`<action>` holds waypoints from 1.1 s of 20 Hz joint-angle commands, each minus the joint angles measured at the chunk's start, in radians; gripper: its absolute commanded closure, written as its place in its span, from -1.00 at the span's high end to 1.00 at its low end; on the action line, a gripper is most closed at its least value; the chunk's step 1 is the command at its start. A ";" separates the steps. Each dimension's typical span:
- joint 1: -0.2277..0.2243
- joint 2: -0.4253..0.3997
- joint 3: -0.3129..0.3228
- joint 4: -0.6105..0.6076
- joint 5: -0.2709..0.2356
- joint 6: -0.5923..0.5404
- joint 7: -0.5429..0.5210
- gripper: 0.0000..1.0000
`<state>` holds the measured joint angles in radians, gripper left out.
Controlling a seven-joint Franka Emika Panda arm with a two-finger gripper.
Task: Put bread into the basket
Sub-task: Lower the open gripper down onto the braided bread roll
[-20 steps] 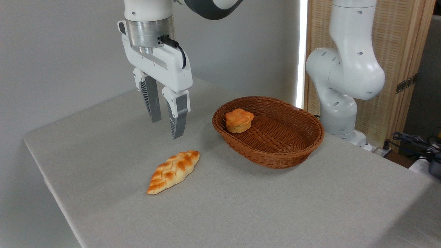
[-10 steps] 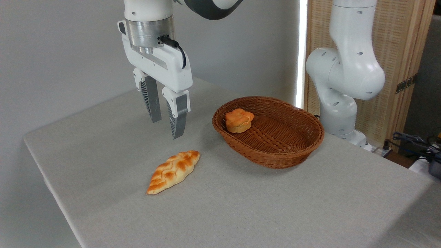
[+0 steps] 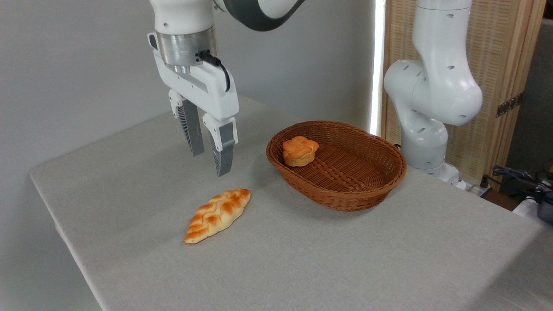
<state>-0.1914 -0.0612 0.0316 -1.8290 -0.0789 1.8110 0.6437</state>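
Note:
The bread (image 3: 218, 214), a braided golden-orange loaf with pointed ends, lies flat on the grey table, left of the basket. The basket (image 3: 345, 194) is an oval of brown wicker at the middle right, with a small round orange bun (image 3: 299, 150) resting against its left inner wall. My gripper (image 3: 211, 164) hangs in the air above and slightly behind the loaf, fingers pointing down. It is open, with a wide gap and nothing between the fingers.
The arm's white base (image 3: 425, 129) stands behind the basket at the right. The table's left edge (image 3: 56, 224) drops off close to the loaf. A wooden screen (image 3: 501, 65) and cables (image 3: 518, 181) are at the far right.
The gripper has turned slightly and shifted a little, its fingers still wide open. The loaf, basket and bun have not moved.

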 commanded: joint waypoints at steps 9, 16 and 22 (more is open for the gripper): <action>-0.003 0.081 0.001 -0.125 -0.071 0.149 -0.019 1.00; -0.010 0.144 -0.025 -0.125 -0.071 0.200 -0.018 1.00; -0.010 0.170 -0.036 -0.125 -0.067 0.223 -0.012 1.00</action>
<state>-0.1976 0.1003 -0.0065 -1.9538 -0.1366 2.0144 0.6436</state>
